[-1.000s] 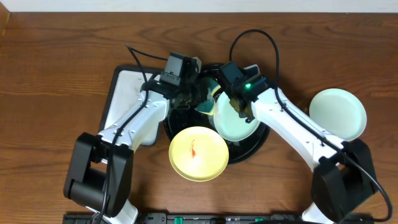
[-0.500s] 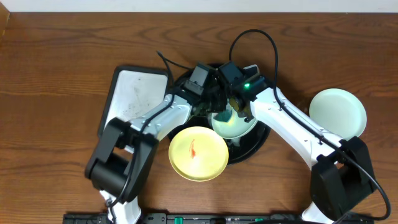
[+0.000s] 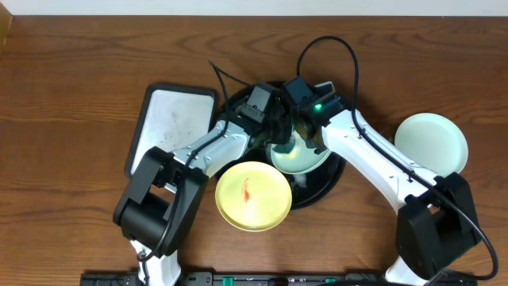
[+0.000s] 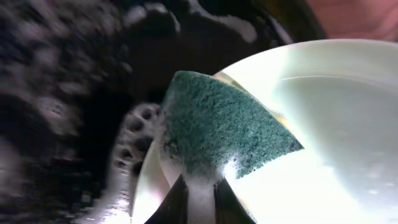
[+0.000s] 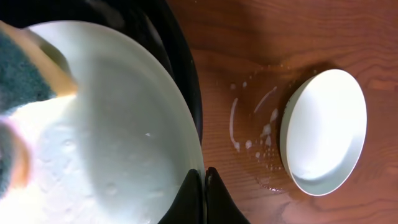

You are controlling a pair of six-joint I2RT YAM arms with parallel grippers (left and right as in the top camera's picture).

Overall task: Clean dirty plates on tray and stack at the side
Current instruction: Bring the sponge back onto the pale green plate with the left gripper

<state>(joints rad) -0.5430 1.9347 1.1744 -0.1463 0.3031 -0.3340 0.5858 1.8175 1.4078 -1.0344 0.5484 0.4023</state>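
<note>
Over the black tray (image 3: pixel 327 184), my right gripper (image 5: pixel 204 186) is shut on the rim of a pale mint-green plate (image 5: pixel 112 124), wet with suds and held tilted. My left gripper (image 4: pixel 200 193) is shut on a green sponge (image 4: pixel 217 130) and presses it against that plate's (image 4: pixel 329 124) face. From overhead, both grippers meet at the plate (image 3: pixel 305 161) over the tray's back half. A pale yellow plate (image 3: pixel 254 196) with a red-orange smear lies on the tray's front-left rim. A second mint-green plate (image 3: pixel 431 143) sits on the table to the right.
A white rectangular dark-rimmed tray (image 3: pixel 171 127) lies left of the black tray. Water drops (image 5: pixel 249 130) wet the wood between the black tray's rim (image 5: pixel 180 56) and the second mint-green plate (image 5: pixel 326 130). A black cable (image 3: pixel 333 48) arcs above the right arm.
My left arm has swung right from the white tray's edge over to the black tray, bringing the sponge onto the held mint-green plate. The plate has tipped lower in the right gripper.
</note>
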